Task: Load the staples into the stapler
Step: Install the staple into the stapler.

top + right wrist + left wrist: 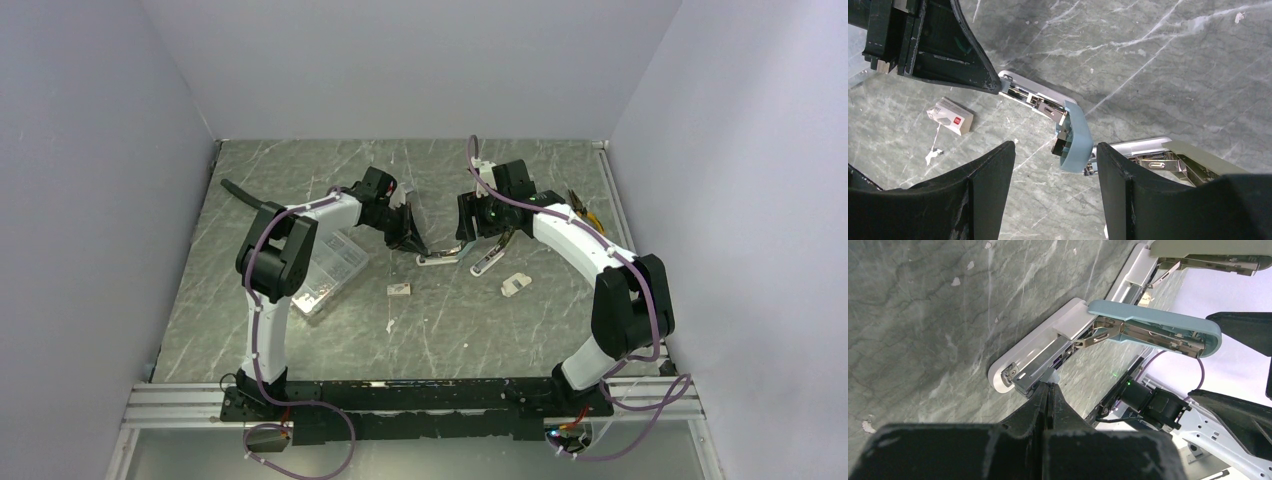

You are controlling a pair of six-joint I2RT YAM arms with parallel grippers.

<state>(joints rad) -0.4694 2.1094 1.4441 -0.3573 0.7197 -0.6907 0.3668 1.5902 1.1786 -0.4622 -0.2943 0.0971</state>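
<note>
On the marbled table (300, 180), toward the near edge from the open stapler (1038, 352), lay the staples (950, 116): a small white card box with a red mark, flat and apart from both grippers. It sat closer to the left gripper (1048, 390), whose fingers were pressed together, tips on the stapler's steel rail, seemingly pinning the white plastic base. The right gripper (1054, 150) hung with jaws apart around the raised blue lid (1075, 135), not visibly squeezing it. The stapler's long axis ran across the table, between the arms. A second stapler (1158, 155) lay just beside.
</note>
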